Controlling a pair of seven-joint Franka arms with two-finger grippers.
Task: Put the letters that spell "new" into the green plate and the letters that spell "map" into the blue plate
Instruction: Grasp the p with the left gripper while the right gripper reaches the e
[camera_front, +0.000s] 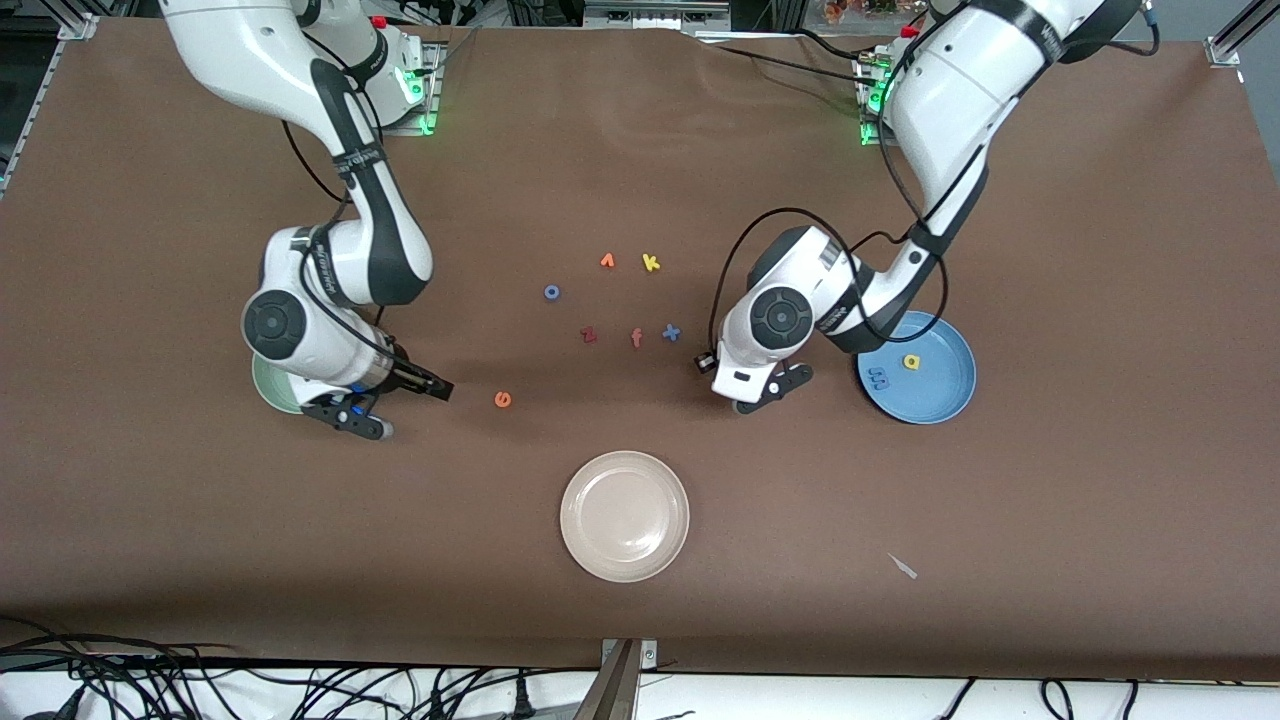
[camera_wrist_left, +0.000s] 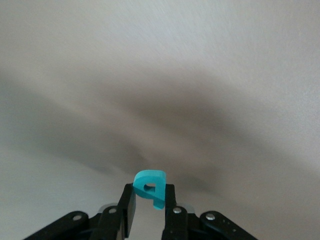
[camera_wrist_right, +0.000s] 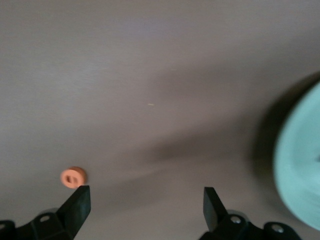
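My left gripper (camera_wrist_left: 149, 196) is shut on the teal "p" (camera_wrist_left: 156, 178), which stands up between its fingers. In the front view this gripper (camera_front: 764, 392) hangs over bare table beside the blue plate (camera_front: 950, 400). The yellow "a" (camera_front: 911, 362) and the blue "m" (camera_front: 879, 378) lie in that plate. My right gripper (camera_front: 408, 410) is open and holds nothing, just off the rim of the green plate (camera_front: 268, 390), which the right arm mostly hides. The orange "e" (camera_front: 503, 399) lies on the table close to one fingertip (camera_wrist_right: 79, 196) of the right gripper (camera_wrist_right: 145, 196); the green plate (camera_wrist_right: 300, 170) shows here too.
A loose group of letters lies mid-table: orange piece (camera_front: 607, 261), yellow "k" (camera_front: 651, 263), blue "o" (camera_front: 551, 292), dark red "z" (camera_front: 589, 335), salmon "f" (camera_front: 636, 338), blue "x" (camera_front: 671, 332). A beige plate (camera_front: 625, 560) sits nearer the front camera.
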